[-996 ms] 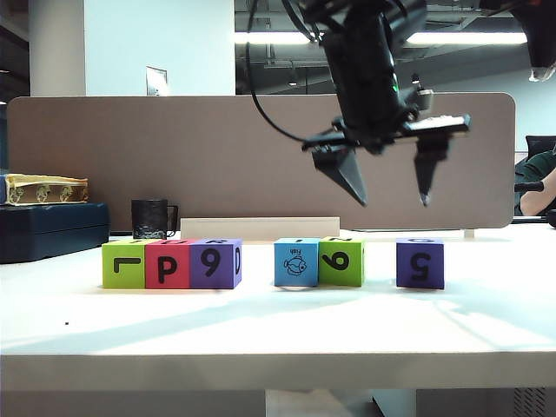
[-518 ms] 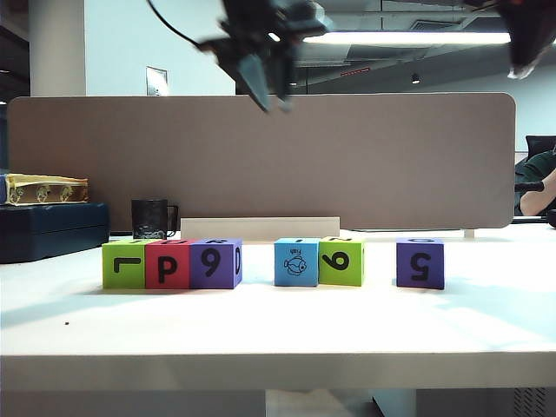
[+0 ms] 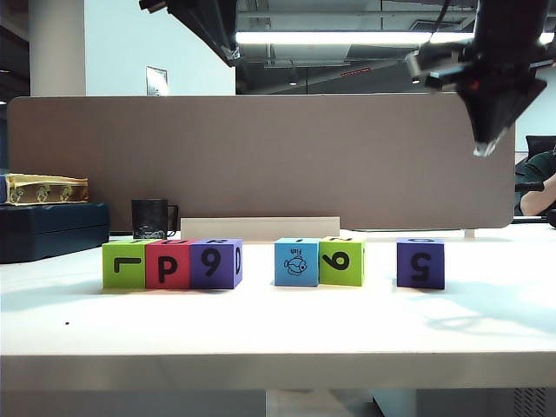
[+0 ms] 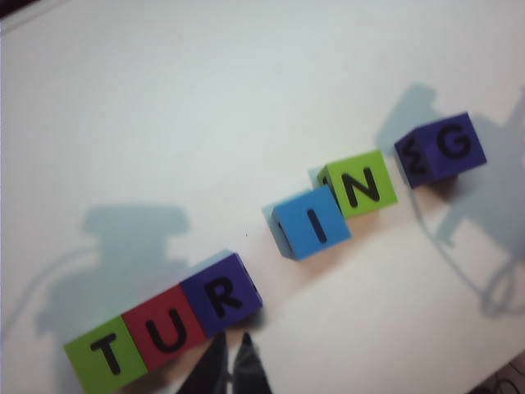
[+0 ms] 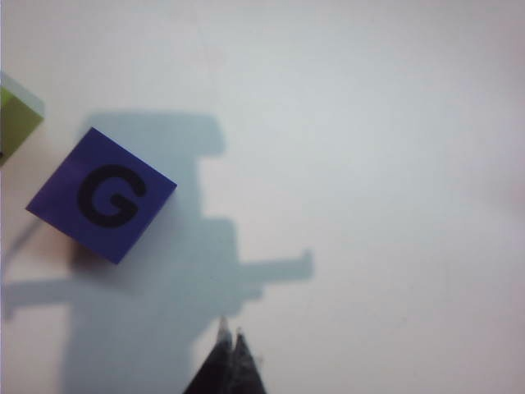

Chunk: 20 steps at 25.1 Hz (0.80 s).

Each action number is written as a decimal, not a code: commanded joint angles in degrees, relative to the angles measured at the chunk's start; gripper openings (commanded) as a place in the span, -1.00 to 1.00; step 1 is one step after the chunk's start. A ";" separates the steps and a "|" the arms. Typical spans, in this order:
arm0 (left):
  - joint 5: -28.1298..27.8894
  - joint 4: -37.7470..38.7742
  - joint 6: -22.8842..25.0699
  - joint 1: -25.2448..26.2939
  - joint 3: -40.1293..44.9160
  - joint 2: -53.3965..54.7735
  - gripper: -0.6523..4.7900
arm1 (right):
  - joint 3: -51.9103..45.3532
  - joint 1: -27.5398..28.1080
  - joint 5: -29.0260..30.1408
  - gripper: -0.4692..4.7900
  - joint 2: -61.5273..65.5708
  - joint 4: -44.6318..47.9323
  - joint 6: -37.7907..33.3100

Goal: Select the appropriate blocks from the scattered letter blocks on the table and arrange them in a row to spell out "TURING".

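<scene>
Foam blocks: six letter cubes on white surface (image 3: pixel 278 334), in a loose row; seen from above, tops read T, U, R, I, N, G.
Left group: green T (image 4: pixel 105 355), red U (image 4: pixel 164 330), purple R (image 4: pixel 223 293), touching side by side.
Middle pair: blue I (image 4: pixel 314 223) and green N (image 4: pixel 361 185), touching; clear gap at 9 o'clock side before R.
Last block: purple G (image 5: pixel 105 195) alone, apart from N toward 3 o'clock, roughly square to the row.
Left pincer (image 4: pixel 230 369): tips pressed together, holding nothing, high above T-U-R group; only arm visible at 11 o'clock of exterior view.
Right pincer (image 3: pixel 483 148): tips closed to a point, empty, hanging high at 2 o'clock of exterior view, roughly above G.
Task status: spelling complete by judgement; spacing uneven.
Risk, closing gaps: pushing G with closed tips off-centre likely spins it.
Risk, descent: tips landing on a foam edge could tip a cube, changing the top letter.
Risk, shove: nudging I-N may knock R out of line.
</scene>
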<state>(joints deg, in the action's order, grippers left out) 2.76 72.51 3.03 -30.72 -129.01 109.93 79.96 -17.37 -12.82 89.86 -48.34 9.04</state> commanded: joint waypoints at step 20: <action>5.46 -0.09 2.75 2.40 -0.15 -0.33 -0.78 | 0.24 3.17 9.07 -0.83 11.19 6.58 -3.28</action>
<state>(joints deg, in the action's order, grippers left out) 7.97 73.03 5.58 -28.53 -129.01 109.91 79.99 -14.22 -4.64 100.62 -43.09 6.22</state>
